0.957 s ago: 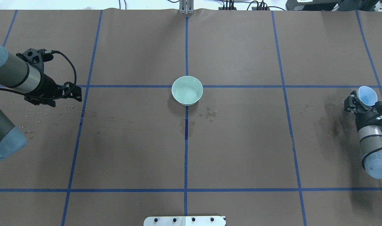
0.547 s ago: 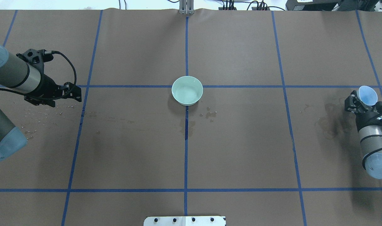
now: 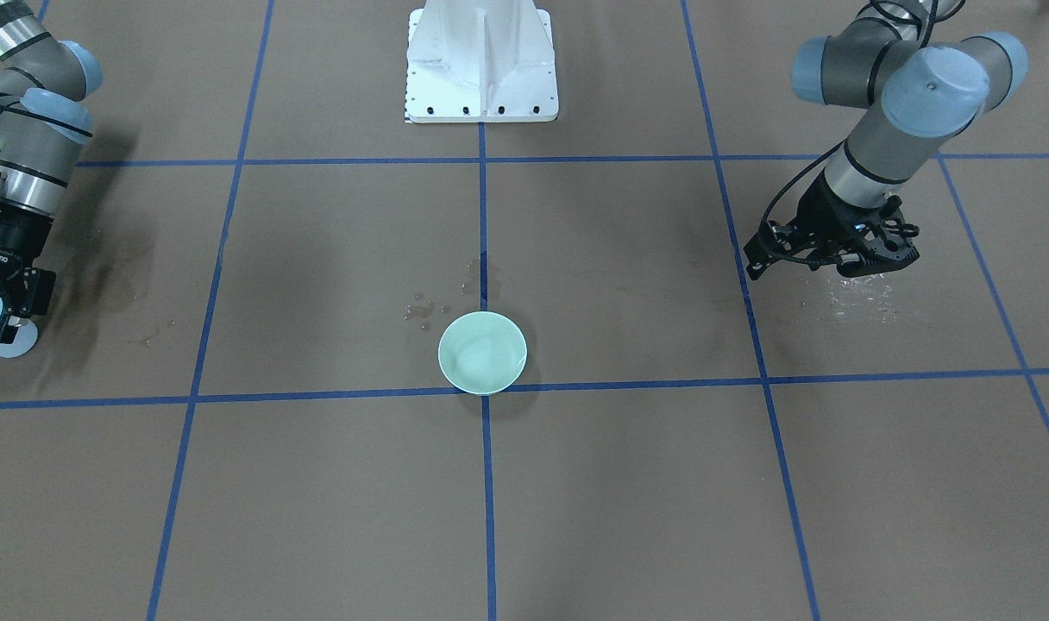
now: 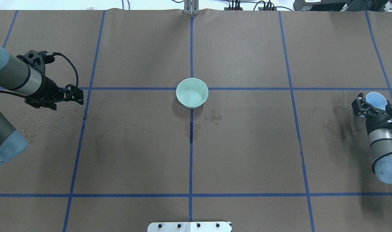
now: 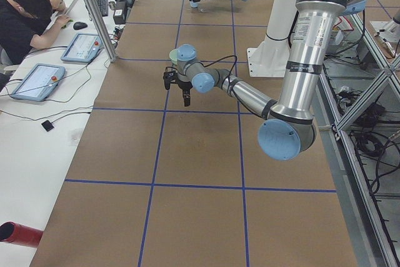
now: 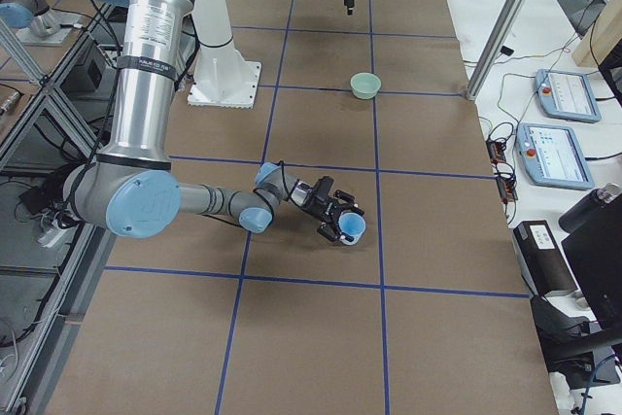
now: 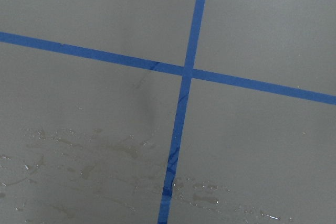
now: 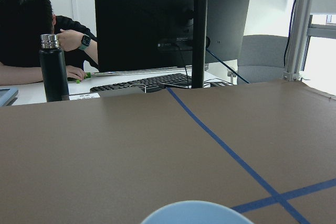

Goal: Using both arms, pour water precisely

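Your right gripper (image 4: 370, 104) sits at 3 o'clock of the overhead view, fingers opening around a light blue cup (image 4: 376, 100), rim up. In the right wrist view the cup rim (image 8: 197, 212) shows at 6 o'clock; you can't tell from any view whether there's water in it.

Your left gripper (image 4: 74, 94) is at 9 o'clock overhead, low over the brown table cover (image 4: 247, 145), holding nothing. Fingers look wide apart in the front view (image 3: 826, 254).

Pale green bowl (image 4: 192, 92) sits dead centre on the blue tape cross (image 4: 191, 88), well apart from both grippers. Inside has a faint sheen; can't confirm liquid.

Water droplets (image 4: 44, 112) glint on the cover under and at 6 o'clock of the left gripper, also seen in the left wrist view (image 7: 105, 156). A few more drops (image 4: 215, 117) lie at 5 o'clock of the bowl. Dried brownish stain (image 4: 339, 127) is at 8 o'clock of the right gripper.
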Controlling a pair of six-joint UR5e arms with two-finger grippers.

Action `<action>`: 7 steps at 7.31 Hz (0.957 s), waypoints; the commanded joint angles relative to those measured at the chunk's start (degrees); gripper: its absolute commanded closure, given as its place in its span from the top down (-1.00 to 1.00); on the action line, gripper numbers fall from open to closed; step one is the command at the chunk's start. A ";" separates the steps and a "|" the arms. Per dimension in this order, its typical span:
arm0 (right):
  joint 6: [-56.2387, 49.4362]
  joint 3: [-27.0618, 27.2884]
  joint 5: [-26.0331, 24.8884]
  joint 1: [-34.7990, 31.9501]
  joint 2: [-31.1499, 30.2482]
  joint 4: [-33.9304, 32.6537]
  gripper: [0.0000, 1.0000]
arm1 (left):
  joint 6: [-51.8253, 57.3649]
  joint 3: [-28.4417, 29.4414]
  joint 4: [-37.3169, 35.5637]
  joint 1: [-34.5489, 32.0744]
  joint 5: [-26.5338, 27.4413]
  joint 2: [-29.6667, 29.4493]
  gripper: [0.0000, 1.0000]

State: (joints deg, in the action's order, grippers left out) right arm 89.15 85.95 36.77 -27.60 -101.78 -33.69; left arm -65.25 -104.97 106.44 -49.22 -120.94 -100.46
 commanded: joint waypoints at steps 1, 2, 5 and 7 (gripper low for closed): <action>-0.64 0.53 -0.21 0.00 0.00 0.02 0.99 | 0.12 0.03 0.00 0.00 0.00 0.00 1.00; -1.25 0.97 -0.38 -0.09 -0.17 0.02 0.99 | 0.12 0.03 0.00 0.00 0.00 0.00 1.00; -2.84 2.64 -0.65 -0.18 -1.23 0.02 0.99 | -0.06 -0.32 0.00 0.00 -0.09 0.00 1.00; -6.24 6.49 -0.38 -0.18 -3.77 0.11 0.99 | 0.03 -0.32 0.00 0.00 -0.09 0.00 1.00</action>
State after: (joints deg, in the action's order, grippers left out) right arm 85.25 90.16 36.22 -27.77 -104.05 -33.64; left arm -65.27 -105.25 106.44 -49.22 -121.01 -100.46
